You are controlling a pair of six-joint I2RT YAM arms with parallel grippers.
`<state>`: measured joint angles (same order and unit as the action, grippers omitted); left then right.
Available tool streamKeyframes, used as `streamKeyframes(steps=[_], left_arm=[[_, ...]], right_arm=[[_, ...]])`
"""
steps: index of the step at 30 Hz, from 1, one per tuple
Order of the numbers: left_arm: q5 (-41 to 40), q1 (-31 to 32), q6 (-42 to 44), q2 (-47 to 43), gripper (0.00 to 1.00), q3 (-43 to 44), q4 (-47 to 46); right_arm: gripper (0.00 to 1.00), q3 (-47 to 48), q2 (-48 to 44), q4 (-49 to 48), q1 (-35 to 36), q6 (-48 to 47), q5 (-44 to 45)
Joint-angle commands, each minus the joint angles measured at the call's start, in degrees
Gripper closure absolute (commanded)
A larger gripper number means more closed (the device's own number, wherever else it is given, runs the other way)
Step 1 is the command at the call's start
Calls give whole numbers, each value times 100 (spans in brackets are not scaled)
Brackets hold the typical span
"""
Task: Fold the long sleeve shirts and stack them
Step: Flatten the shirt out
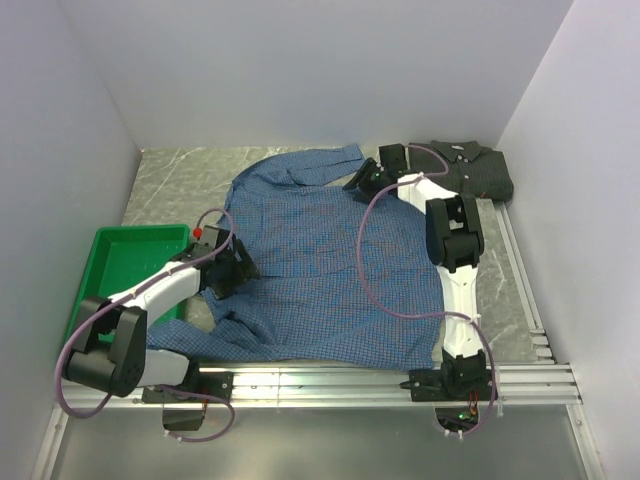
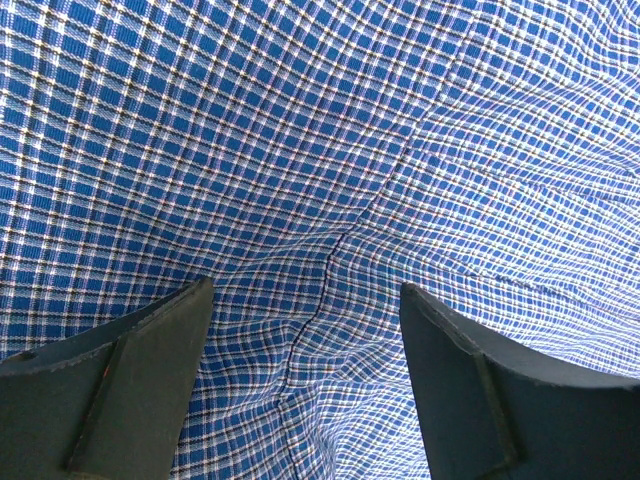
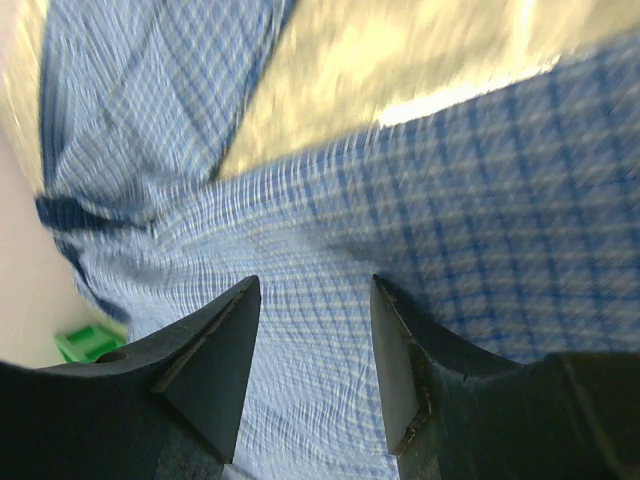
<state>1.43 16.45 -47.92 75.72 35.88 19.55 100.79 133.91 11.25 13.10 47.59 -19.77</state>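
The blue checked long sleeve shirt (image 1: 320, 270) lies spread out across the middle of the table, collar toward the left. The dark long sleeve shirt (image 1: 480, 170) sits folded at the back right corner. My left gripper (image 1: 243, 265) hangs over the blue shirt's left side. In the left wrist view it (image 2: 305, 290) stands open just above the checked cloth (image 2: 300, 150), a seam running between the fingers. My right gripper (image 1: 358, 181) is at the blue shirt's upper edge, away from the collar. In the blurred right wrist view it (image 3: 315, 283) is open over the cloth (image 3: 480, 200), nothing between the jaws.
A green plastic tray (image 1: 120, 260) stands at the left, against the blue shirt's side, and shows small in the right wrist view (image 3: 85, 343). Bare marbled table (image 1: 180, 180) shows at the back left. White walls close in on three sides. An aluminium rail (image 1: 330, 380) runs along the near edge.
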Motion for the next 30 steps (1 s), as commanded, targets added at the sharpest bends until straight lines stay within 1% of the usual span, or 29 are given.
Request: streamKeyframes(steps=[1, 7, 8, 10, 11, 12, 13, 14, 15, 16, 17, 18, 19, 20, 21, 22, 23, 24, 26, 28, 30], left_arm=[[41, -80, 37, 30, 17, -213, 708], [111, -115, -6, -171, 14, -169, 743], [138, -124, -24, -224, 13, -125, 769], [25, -107, -7, -452, 9, 84, 857], [-107, -107, 11, -531, 9, 182, 910], [-125, -107, 46, -672, 8, 287, 1041], [-126, -107, 107, -725, 6, 540, 1103], [-317, -107, 142, -778, 6, 665, 1164], [-432, -107, 169, -804, 5, 779, 1243], [-477, -107, 204, -840, 5, 972, 1253], [-495, -107, 222, -840, 5, 1035, 1236], [-538, -115, 231, -762, 5, 1096, 1174], [-556, -107, 239, -700, 5, 1184, 1130], [-556, -115, 231, -621, 5, 1228, 1078], [-548, -115, 205, -455, 5, 1263, 947], [-521, -115, 178, -366, 5, 1281, 867], [-478, -115, 143, -278, 6, 1273, 797], [-434, -115, 99, -112, 6, 1281, 709], [-398, -115, -15, 56, 6, 1273, 463], [-433, -115, -112, 346, 6, 1299, 339], [-529, -115, -208, 661, 6, 1360, 181]], right_arm=[[44, 397, 171, 88, -89, -109, 219], [44, 793, -57, 360, -141, -496, 342], [44, 714, -171, 378, -141, -558, 368], [44, 434, -680, 309, -133, -760, 473], [44, 58, -882, 221, -133, -813, 561], [43, -146, -1301, 229, -124, -926, 597], [43, -339, -1506, 264, -115, -988, 632], [42, -698, -1734, 447, -106, -1032, 780], [41, -910, -2154, 544, -80, -1128, 834], [39, -1147, -2376, 615, -19, -1164, 895], [38, -1585, -2604, 790, 34, -1191, 1087], [37, -1815, -3015, 870, 78, -1243, 1176], [36, -2053, -3220, 949, 165, -1261, 1282], [36, -2516, -3413, 1106, 192, -1253, 1378], [35, -2790, -3815, 1134, 219, -1209, 1519], [34, -3063, -4019, 1126, 228, -1174, 1546], [34, -3649, -4222, 1038, 210, -1121, 1538], [34, -3924, -4589, 994, 201, -1042, 1633], [33, -4582, -4873, 897, 158, -972, 1730], [33, -5005, -5111, 836, 105, -936, 1644], [33, -5201, -5112, 713, -18, -919, 1512]])
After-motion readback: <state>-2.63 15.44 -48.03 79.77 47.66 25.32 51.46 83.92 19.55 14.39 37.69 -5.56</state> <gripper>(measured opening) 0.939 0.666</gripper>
